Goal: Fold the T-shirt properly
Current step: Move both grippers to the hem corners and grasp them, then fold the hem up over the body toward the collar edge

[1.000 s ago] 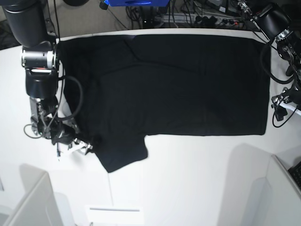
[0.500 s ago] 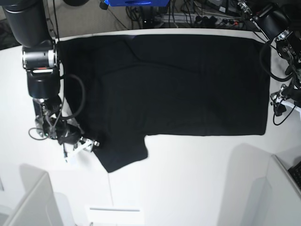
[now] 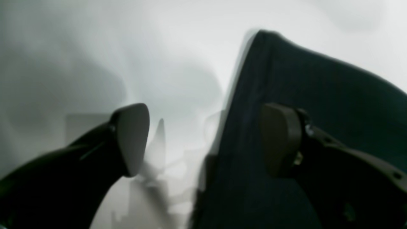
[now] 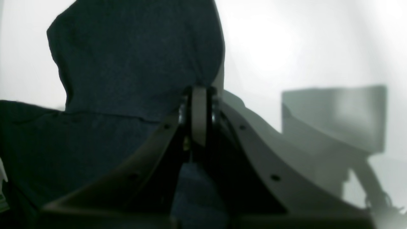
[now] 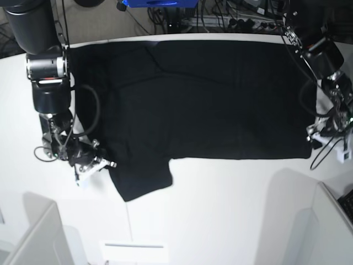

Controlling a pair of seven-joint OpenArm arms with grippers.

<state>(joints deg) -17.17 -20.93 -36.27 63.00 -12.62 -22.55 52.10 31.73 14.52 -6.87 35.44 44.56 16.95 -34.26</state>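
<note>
A white surface (image 5: 220, 210) fills most of the base view. Behind its far edge lies a tangle of dark cables (image 5: 231, 19) beside a blue object (image 5: 157, 3). Pale panels stand at the near left corner (image 5: 33, 237) and near right corner (image 5: 331, 226)

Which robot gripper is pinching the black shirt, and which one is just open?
The right gripper is pinched shut on the large black cloth T-shirt, at its sleeve edge. The left gripper is open, its jaws wide apart around the shirt's other edge.
</note>
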